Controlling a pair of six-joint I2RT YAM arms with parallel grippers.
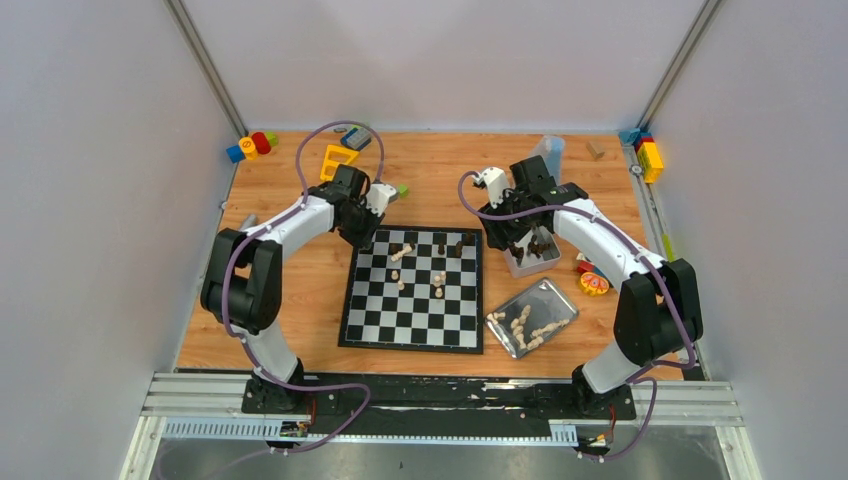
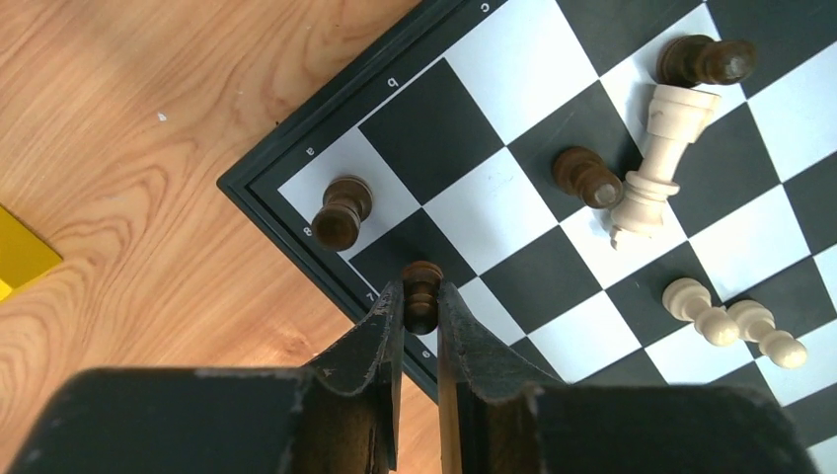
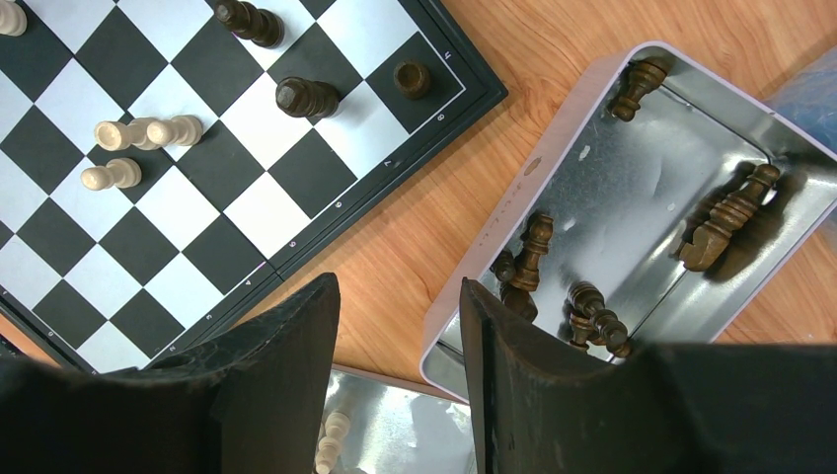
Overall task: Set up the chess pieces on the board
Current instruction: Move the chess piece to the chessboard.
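Where the left pincer (image 2: pixel 421 299) clamps, a dark pawn (image 2: pixel 422 279) stands.

Robot lab, grey-walled cell (image 1: pixel 90 200), aluminium mounting rail (image 1: pixel 200 400)

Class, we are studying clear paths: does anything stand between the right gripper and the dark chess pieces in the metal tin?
Nothing visible does. The right gripper is open above the near corner of the metal tin, and the dark chess pieces lie uncovered inside its open top.
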